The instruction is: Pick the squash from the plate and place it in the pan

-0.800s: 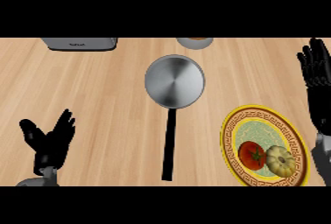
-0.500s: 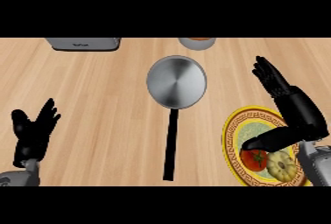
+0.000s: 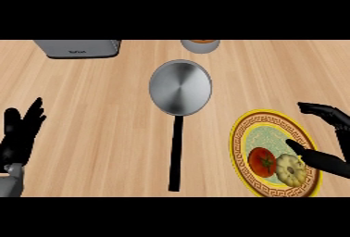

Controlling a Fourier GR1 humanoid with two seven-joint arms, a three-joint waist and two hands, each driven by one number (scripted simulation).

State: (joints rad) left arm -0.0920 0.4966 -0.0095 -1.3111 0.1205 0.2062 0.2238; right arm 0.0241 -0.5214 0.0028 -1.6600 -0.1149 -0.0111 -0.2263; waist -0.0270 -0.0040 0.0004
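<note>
Squash [image 3: 290,169] on plate [image 3: 249,121] beside tomato [image 3: 262,160], prob. light, stiff, lumpy; right hand [image 3: 324,159] fingers spread, grab across its sides.

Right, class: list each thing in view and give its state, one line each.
squash: on the plate, untouched
tomato: on the plate, beside the squash
plate: flat on the counter
pan: empty
right hand: open, by the squash
left hand: open, resting, fingers up

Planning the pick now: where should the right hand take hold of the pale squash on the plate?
Grip the pale lobed squash across its rounded body, coming from above and its right, since the red tomato sits close on its left and the right hand is already beside it.
</note>
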